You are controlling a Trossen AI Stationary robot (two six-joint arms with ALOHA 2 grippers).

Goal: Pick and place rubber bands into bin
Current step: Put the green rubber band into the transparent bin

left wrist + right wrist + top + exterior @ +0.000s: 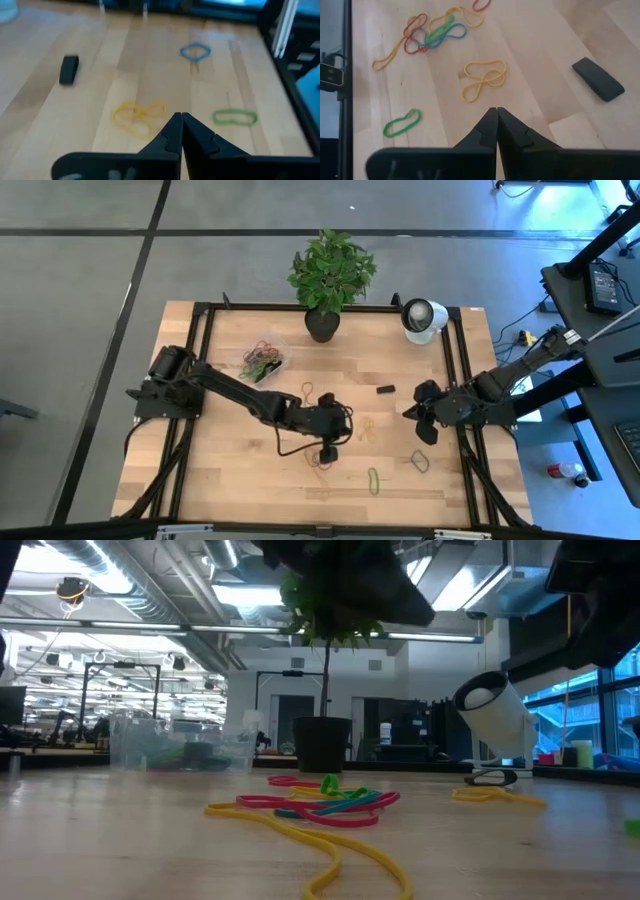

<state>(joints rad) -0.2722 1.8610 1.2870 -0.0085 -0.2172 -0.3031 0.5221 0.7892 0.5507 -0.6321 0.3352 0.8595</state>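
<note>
Left claw (181, 120) pinched together above yellow rubber bands (138, 115); right claw (497, 114) likewise together, waiting near surface (230, 465) edge.

Grey floor (80, 330) with dark lines, ceiling strip lights (240, 595), exposed ducts, blue-lit windows (600, 710)
</note>
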